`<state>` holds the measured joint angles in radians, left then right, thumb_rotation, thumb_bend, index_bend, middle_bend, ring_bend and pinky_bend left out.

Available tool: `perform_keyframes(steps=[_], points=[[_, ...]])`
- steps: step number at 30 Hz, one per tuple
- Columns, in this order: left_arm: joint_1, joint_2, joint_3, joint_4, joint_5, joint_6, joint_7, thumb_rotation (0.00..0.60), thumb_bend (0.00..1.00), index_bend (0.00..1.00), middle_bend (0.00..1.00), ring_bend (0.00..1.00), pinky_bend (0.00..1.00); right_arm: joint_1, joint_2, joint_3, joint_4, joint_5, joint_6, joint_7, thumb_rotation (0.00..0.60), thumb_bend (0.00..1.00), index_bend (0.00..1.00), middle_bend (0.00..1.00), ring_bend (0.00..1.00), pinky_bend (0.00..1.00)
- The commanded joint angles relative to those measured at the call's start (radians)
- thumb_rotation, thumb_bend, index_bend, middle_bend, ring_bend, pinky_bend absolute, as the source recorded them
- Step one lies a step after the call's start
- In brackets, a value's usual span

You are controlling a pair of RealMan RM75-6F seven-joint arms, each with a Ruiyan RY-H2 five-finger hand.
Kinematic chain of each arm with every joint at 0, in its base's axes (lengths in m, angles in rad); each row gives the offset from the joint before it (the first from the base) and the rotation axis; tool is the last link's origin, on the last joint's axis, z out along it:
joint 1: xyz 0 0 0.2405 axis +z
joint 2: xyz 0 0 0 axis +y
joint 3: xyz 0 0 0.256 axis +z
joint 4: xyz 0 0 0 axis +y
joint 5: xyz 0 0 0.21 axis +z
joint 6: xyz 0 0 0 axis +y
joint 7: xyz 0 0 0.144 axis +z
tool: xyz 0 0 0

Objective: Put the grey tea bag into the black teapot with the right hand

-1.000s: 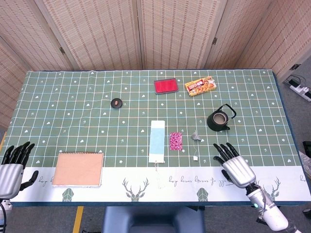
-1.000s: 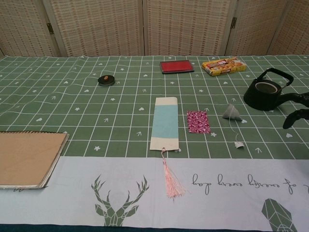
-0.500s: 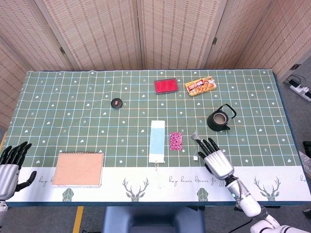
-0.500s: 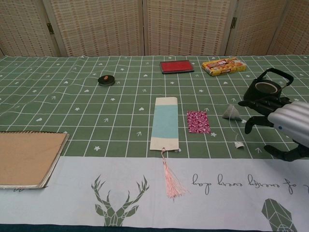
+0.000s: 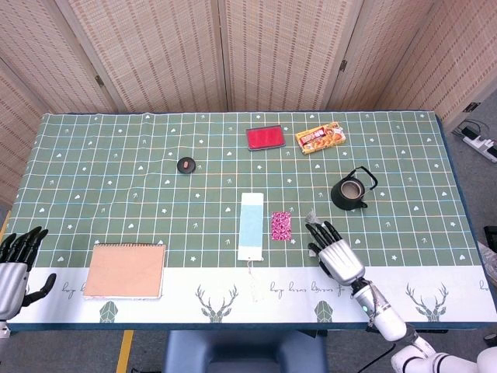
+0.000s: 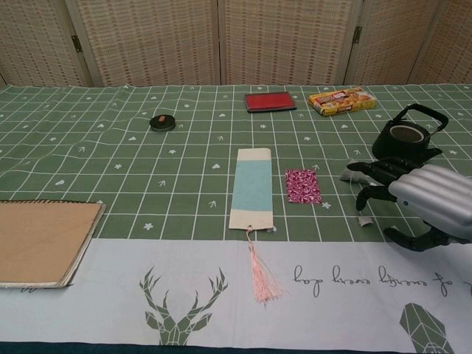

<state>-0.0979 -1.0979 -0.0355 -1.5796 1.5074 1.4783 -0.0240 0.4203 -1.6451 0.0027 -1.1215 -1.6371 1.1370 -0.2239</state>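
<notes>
The grey tea bag (image 5: 312,215) lies on the green cloth, its string running to a small white tag (image 6: 364,220). My right hand (image 5: 335,253) is open just in front of it, fingers spread, with the fingertips (image 6: 366,172) reaching over the tea bag (image 6: 348,174) and hiding part of it. I cannot tell whether they touch it. The black teapot (image 5: 351,191) stands lidless behind and to the right of the hand, and is also seen in the chest view (image 6: 404,140). My left hand (image 5: 13,263) hangs open over the table's front left corner.
A blue bookmark (image 5: 252,218) with a tassel and a pink patterned packet (image 5: 280,225) lie left of the tea bag. A red pad (image 5: 264,137) and a yellow snack box (image 5: 320,138) sit at the back, with a small black disc (image 5: 185,164) and a notebook (image 5: 124,270) to the left.
My right hand has moved left from the front right of the table to the tea bag, its fingertips now over it. The left hand has stayed where it was.
</notes>
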Motion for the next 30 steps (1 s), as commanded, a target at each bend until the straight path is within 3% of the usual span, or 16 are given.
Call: perform_keyframes(steps=[1,19,30], points=[[0.0,0.0,0.0,0.0,0.001,0.0,0.0,0.6,0.34,0.0,0.02,0.06,0.01,0.008,-0.008,0.0,0.004,0.01,-0.015,-0.007,0.6,0.46,0.31,0.0,0.0,0.0],[0.004,-0.002,0.004,-0.004,0.006,0.006,0.016,0.6,0.34,0.0,0.03,0.06,0.01,0.025,-0.082,0.002,0.097,0.024,0.012,-0.009,0.6,0.46,0.31,0.0,0.0,0.0],[0.006,-0.004,0.004,-0.004,0.006,0.01,0.023,0.6,0.34,0.0,0.03,0.06,0.01,0.028,-0.105,-0.008,0.133,0.018,0.036,0.011,0.6,0.46,0.39,0.0,0.0,0.0]])
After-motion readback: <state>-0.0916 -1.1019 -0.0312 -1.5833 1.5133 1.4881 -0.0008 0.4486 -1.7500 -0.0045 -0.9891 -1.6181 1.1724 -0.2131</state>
